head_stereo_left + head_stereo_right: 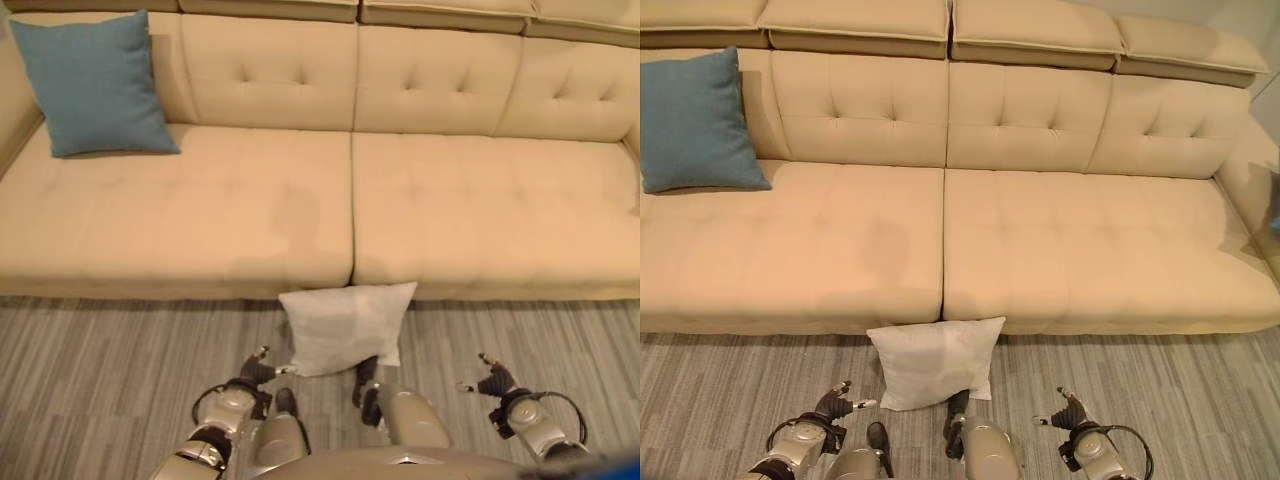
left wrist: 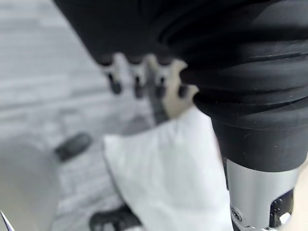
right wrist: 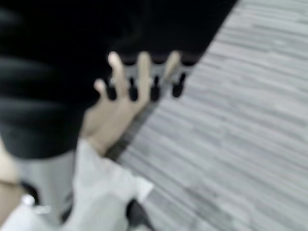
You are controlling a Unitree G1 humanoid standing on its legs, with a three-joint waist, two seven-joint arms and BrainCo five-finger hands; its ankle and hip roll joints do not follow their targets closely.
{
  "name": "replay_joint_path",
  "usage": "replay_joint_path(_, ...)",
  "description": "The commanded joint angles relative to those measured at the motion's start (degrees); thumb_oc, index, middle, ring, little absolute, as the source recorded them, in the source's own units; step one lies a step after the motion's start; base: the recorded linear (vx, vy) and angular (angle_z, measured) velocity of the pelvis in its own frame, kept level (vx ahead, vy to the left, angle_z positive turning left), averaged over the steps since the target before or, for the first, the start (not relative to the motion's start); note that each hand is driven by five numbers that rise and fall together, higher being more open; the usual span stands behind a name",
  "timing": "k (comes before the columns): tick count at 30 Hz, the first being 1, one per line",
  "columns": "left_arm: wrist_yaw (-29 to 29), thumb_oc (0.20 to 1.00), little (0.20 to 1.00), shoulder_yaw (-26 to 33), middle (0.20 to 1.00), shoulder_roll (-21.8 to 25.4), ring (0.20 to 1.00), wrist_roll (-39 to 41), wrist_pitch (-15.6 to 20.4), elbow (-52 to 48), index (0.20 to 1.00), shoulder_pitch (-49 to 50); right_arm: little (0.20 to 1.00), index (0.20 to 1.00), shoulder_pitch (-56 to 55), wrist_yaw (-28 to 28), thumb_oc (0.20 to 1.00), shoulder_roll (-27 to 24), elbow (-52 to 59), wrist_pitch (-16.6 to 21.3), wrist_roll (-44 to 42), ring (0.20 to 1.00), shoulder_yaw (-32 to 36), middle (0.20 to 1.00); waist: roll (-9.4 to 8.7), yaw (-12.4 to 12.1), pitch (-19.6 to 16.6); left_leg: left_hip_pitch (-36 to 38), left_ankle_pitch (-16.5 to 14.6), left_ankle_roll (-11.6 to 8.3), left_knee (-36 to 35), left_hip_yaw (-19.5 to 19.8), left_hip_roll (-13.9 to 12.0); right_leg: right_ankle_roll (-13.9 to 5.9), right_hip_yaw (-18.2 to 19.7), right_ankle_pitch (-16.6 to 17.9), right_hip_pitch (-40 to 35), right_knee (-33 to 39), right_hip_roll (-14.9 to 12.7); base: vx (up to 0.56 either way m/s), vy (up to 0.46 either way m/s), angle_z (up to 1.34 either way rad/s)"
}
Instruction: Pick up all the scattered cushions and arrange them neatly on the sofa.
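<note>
The white cushion (image 1: 346,326) leans on the floor against the sofa (image 1: 200,220) front, at six o'clock from the seat seam, with the left hand (image 1: 262,369) and right hand (image 1: 492,381) spread and empty either side, so a one-sided grab could topple it; a blue cushion (image 1: 92,83) already sits at ten o'clock.

left hand (image 2: 144,79): fingers straight, held above the floor, holding nothing | white cushion (image 2: 163,178): on the grey striped floor (image 2: 43,72), just beside the fingertips | sofa (image 2: 180,103): beige edge past the cushion
</note>
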State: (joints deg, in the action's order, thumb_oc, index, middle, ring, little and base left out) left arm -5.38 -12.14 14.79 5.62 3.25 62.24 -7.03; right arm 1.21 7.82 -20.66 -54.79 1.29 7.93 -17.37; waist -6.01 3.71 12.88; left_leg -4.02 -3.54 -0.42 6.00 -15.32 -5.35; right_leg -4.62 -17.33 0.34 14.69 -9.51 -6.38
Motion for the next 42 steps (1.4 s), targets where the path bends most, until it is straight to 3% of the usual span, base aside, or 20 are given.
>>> replay_joint_path(1, -1.86, 1.000, 1.000, 1.80, 1.000, 2.84, 1.000, 0.73, 1.28, -0.49, 1.000, 0.30, 1.000, 1.000, 2.12, 1.13, 1.000, 0.53, 1.43, 0.38, -0.75, 1.000, -0.71, 1.000, -1.70, -0.46, -0.17, 0.65, -1.80, -1.50, 1.42, 0.76, 1.71, -5.36, 7.79, 4.70, -4.09, 3.19, -6.04, -0.04, 0.075, 0.01)
replay_joint_path(3, -1.83, 1.000, 1.000, 2.06, 1.000, 3.36, 1.000, 1.25, 1.44, -0.61, 1.000, 0.05, 1.000, 1.000, 2.50, 1.14, 1.000, 0.83, 1.95, 0.56, -0.87, 1.000, -0.84, 1.000, -1.82, -0.45, 0.30, 0.62, -1.56, -1.22, 0.99, 0.84, 1.92, -6.28, 8.93, 5.66, -3.37, 2.99, -6.33, -0.06, 0.032, -0.21)
replay_joint_path(6, -2.23, 1.000, 1.000, 2.44, 1.000, 4.30, 1.000, 1.38, 1.56, -0.74, 1.000, -0.54, 1.000, 1.000, 3.00, 1.08, 1.000, 0.74, 2.63, 0.79, -1.25, 1.000, -0.96, 1.000, -1.07, -0.48, 1.19, -0.09, -1.32, -0.55, 1.16, 1.15, 1.74, -6.06, 12.32, 3.88, -3.60, 0.58, -5.82, -0.12, 0.031, -0.04)
replay_joint_path(9, -2.48, 1.000, 1.000, 2.72, 1.000, 4.75, 1.000, 1.49, 1.93, -0.78, 1.000, -0.59, 1.000, 1.000, 3.27, 1.16, 1.000, 0.63, 2.42, 1.04, -1.28, 1.000, -1.02, 1.000, -0.68, -1.58, 0.47, -1.55, -0.67, -0.82, 1.35, 0.88, 1.31, -5.76, 11.36, 2.54, -7.91, 1.52, -6.83, -0.08, -0.031, -0.09)
replay_joint_path(19, -2.68, 1.000, 1.000, 2.64, 1.000, 4.71, 1.000, 2.08, 2.19, -1.55, 1.000, -0.96, 1.000, 1.000, 4.08, 1.42, 1.000, -0.09, 3.95, 0.93, -0.50, 1.000, -1.71, 1.000, -1.34, -2.68, -0.51, -4.81, 1.07, -2.50, 2.55, 0.45, -0.41, -6.09, 8.62, 3.12, -7.89, 6.44, -7.42, -0.04, -0.076, -0.08)
replay_joint_path(27, -5.50, 1.000, 1.000, 0.42, 1.000, 4.45, 1.000, 4.97, 3.33, -7.18, 1.000, -5.51, 1.000, 1.000, 7.50, 3.90, 1.000, -0.86, 5.49, 1.56, -3.98, 1.000, -1.13, 1.000, -0.66, -2.21, 5.57, -10.94, 2.31, -3.11, 5.07, 2.57, -1.18, -5.09, 8.02, 3.03, -1.32, 3.42, -7.31, -0.14, -0.059, 0.09)
replay_joint_path(29, -7.83, 1.000, 1.000, 0.30, 1.000, 5.14, 1.000, 7.10, 4.39, -9.95, 1.000, -7.76, 1.000, 1.000, 9.99, 5.68, 1.000, -1.17, 7.12, 2.12, -6.15, 1.000, -0.52, 1.000, 0.09, -2.31, 7.78, -15.52, 2.91, -2.99, 6.89, 3.32, -1.38, -4.38, 8.52, 2.54, 4.21, -0.53, -7.53, -0.18, -0.037, 0.11)
replay_joint_path(30, -9.41, 1.000, 1.000, 0.02, 1.000, 5.61, 1.000, 8.33, 4.89, -11.13, 1.000, -9.77, 1.000, 1.000, 12.15, 7.14, 1.000, -1.76, 8.24, 2.53, -7.69, 1.000, -0.24, 1.000, 0.76, -2.32, 9.00, -18.54, 1.61, -3.42, 9.04, 4.29, -1.90, -4.29, 8.91, 0.78, 7.62, -3.83, -7.46, -0.08, -0.034, 0.15)
replay_joint_path(35, -11.83, 1.000, 1.000, -0.33, 1.000, 6.41, 1.000, 10.31, 5.72, -12.23, 1.000, -13.66, 1.000, 1.000, 16.53, 9.67, 1.000, -2.56, 10.07, 3.33, -9.98, 1.000, -0.31, 1.000, 1.53, -2.15, 10.63, -25.63, 1.67, -3.53, 12.88, 5.09, -2.86, -3.71, 8.92, -0.38, 14.61, -8.56, -7.67, -0.11, -0.039, 0.13)
replay_joint_path(42, -15.92, 1.000, 1.000, -2.12, 1.000, 9.63, 1.000, 15.73, 7.16, -12.65, 1.000, -27.39, 1.000, 1.000, 32.81, 15.55, 1.000, -7.07, 9.85, 4.51, -14.39, 1.000, -0.84, 1.000, 3.42, -0.97, 13.13, -47.40, 1.47, -4.54, 23.96, 7.36, -6.31, -2.30, 10.83, -3.60, 36.94, -23.16, -8.77, -0.09, -0.036, 0.12)
